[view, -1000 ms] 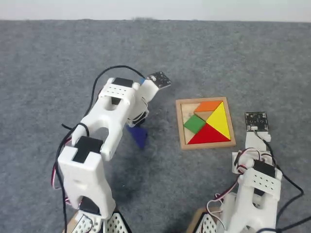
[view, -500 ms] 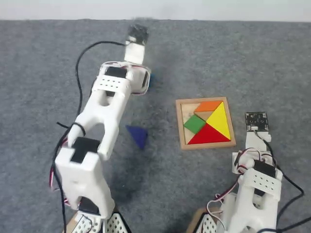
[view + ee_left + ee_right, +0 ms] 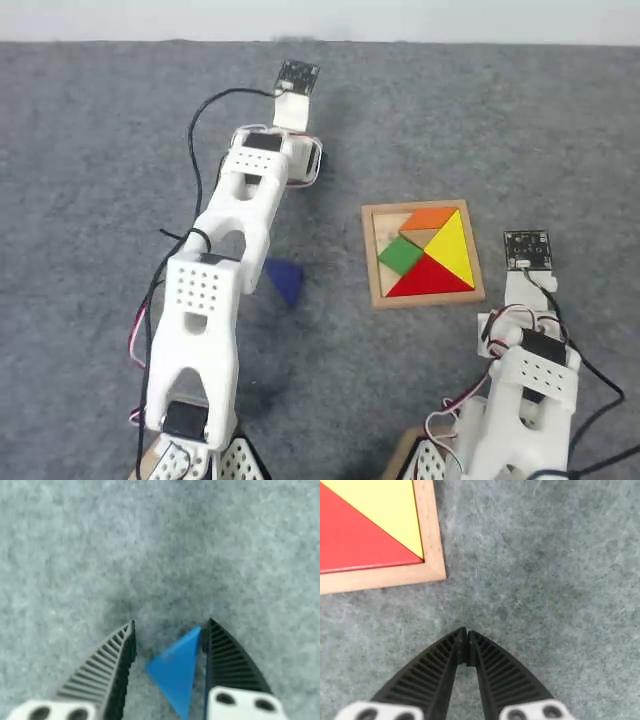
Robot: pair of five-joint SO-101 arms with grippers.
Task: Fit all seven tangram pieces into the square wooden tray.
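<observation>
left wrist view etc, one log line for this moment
left end effector: open around light blue triangle | right end effector: shut, near tray corner | dark blue triangle: loose, outside tray

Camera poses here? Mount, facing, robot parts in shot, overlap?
High view: fixed overhead, looking down on the mat; shows the left arm, right arm, tray and a dark blue piece.
Left wrist view: on the left arm, facing down at the mat; left gripper open around a light blue triangle.
Right wrist view: on the right arm, facing down; right gripper shut, beside the tray's corner.
Shared: high and right wrist views both show the tray's red piece and yellow piece.
</observation>
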